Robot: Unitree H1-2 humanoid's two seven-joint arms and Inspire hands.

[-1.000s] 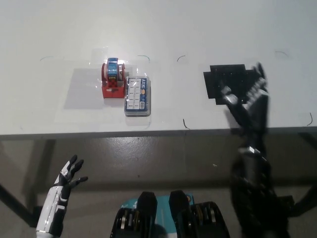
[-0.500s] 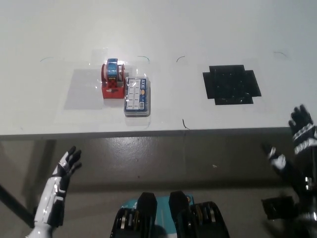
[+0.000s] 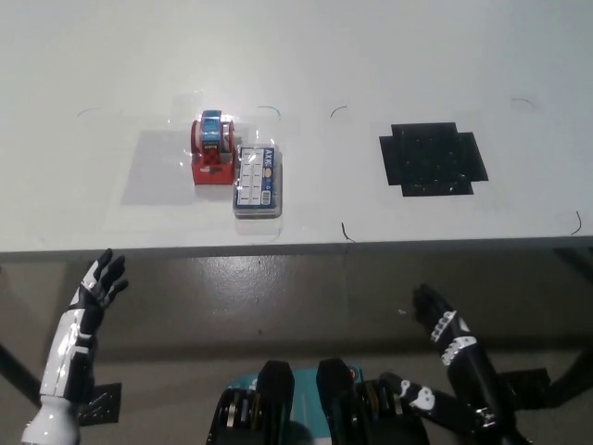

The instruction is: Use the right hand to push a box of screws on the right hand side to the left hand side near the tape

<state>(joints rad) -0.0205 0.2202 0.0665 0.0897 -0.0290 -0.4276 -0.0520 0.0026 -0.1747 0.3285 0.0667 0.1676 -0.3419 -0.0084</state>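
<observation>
box of screws [image 3: 257, 180]: touching the tape [image 3: 211, 148]; looks done
right hand [image 3: 442, 329]: below worktop [image 3: 371, 56], fingers spread, empty
left hand [image 3: 95, 283]: resting, fingers apart

A single view comes from the robot's head, looking steeply down from well above. The wide white surface [image 3: 371, 56] fills the upper half, its front edge running level across the middle (no second view overlaps it). Below that edge lies the dim grey floor [image 3: 278, 297], with the white left hand [image 3: 93, 283] at lower left and the black right hand [image 3: 443, 324] at lower right.
</observation>
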